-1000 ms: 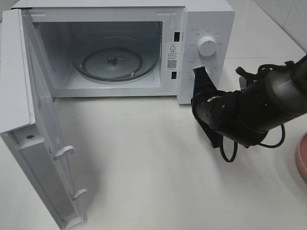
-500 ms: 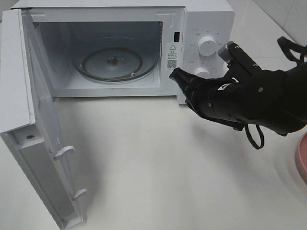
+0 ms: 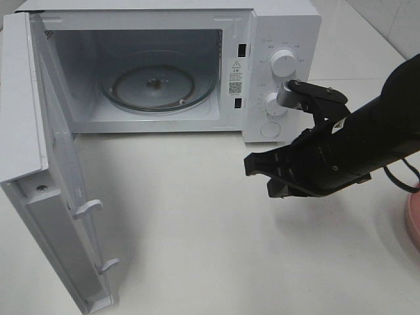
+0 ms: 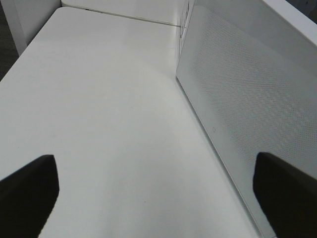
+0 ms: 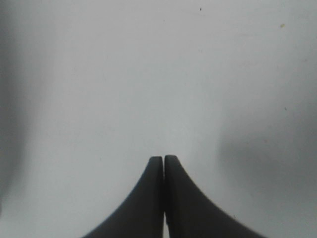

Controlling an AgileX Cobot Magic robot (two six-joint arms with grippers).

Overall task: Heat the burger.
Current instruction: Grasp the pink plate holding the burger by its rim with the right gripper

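**Open microwave; burger in no view**

Desk point(image 3: 197, 249) bears a microwave point(image 3: 282, 33), door swung open; pink plate point(image 3: 413, 223) cropped at the frame edge. Wrist views show left gripper point(image 4: 154, 163) fingers wide apart, empty; right gripper point(image 5: 164, 159) fingers pressed together, empty.

White microwave point(image 3: 292, 29) at back of counter point(image 3: 197, 230), door point(image 3: 62, 197) swung wide open to the left. Glass turntable point(image 3: 154, 85) sits in the cavity. Warning sticker point(image 3: 236, 75) on inner frame, right side. Ctrl panel has 2 white knobs, upper point(image 3: 283, 63) & lower point(image 3: 271, 105), w/ a round button point(image 3: 270, 130) below. 2 latch hooks point(image 3: 88, 209) stick out of the door's inner face. Pink plate point(image 3: 413, 223) at counter's right edge, mostly cut off.
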